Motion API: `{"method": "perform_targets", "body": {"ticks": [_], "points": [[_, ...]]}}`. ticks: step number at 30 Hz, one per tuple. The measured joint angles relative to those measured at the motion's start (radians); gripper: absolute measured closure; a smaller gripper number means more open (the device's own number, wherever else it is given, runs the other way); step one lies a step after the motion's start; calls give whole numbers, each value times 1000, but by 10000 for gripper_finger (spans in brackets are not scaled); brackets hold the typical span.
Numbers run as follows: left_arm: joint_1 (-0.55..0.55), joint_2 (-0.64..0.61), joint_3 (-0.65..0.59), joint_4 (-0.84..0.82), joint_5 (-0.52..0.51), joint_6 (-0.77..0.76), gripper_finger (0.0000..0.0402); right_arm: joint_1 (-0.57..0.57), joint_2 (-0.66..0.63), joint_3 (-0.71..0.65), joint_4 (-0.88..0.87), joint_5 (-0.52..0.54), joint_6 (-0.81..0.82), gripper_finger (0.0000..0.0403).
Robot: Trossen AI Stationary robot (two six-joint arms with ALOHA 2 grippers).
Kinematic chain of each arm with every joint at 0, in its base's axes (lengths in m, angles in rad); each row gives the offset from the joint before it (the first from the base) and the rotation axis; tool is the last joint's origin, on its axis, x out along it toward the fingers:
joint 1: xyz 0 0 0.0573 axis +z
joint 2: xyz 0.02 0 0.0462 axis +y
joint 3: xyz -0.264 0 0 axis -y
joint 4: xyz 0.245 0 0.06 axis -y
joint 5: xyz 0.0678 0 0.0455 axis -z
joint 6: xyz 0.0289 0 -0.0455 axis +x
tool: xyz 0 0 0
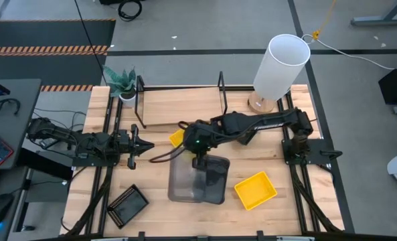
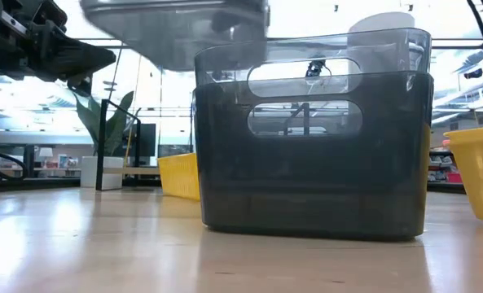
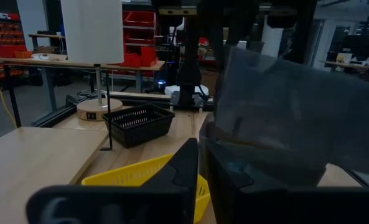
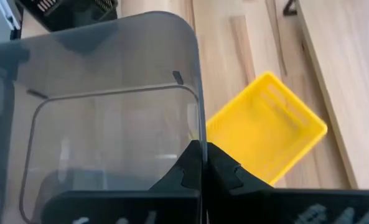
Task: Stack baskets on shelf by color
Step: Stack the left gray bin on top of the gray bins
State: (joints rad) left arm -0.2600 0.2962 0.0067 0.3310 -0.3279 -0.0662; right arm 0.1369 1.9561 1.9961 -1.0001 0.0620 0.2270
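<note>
My right gripper (image 1: 198,158) is shut on a translucent grey basket (image 4: 97,124), which in the low view hangs (image 2: 176,28) above a stack of grey baskets (image 2: 310,155) resting by its base on the table. One yellow basket (image 1: 255,189) lies at the near right, and another (image 1: 177,137) lies partly under the right arm. A black mesh basket (image 1: 128,204) sits at the near left. The shelf (image 1: 181,107) stands at the far edge. My left gripper (image 1: 143,144) waits shut at the left, touching nothing. My right gripper pinches one wall of the grey basket at its top rim (image 4: 201,127), one finger inside the basket and one outside. The fingers slant down at it from above. The basket is lifted clear and hangs beside and below the fingers, above the stack.
A white cylindrical lamp (image 1: 278,67) stands at the far right corner and a potted plant (image 1: 121,84) at the far left one. The left wrist view shows another black mesh basket (image 3: 137,124) on the table beyond the yellow one (image 3: 140,177). Bare wood shows along the near edge.
</note>
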Motion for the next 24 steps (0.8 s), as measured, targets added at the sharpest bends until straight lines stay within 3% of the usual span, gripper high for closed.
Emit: {"method": "perform_targets", "body": {"ticks": [5, 11, 24], "points": [[0, 0, 0, 0, 0, 0, 373, 18, -25, 1, -57, 5, 40, 400], [0, 0, 0, 0, 0, 0, 367, 48, -35, 0, -216, 86, 117, 401], [0, 5, 0, 9, 0, 0, 373, 132, -96, 0, -333, 213, 230, 402]]}}
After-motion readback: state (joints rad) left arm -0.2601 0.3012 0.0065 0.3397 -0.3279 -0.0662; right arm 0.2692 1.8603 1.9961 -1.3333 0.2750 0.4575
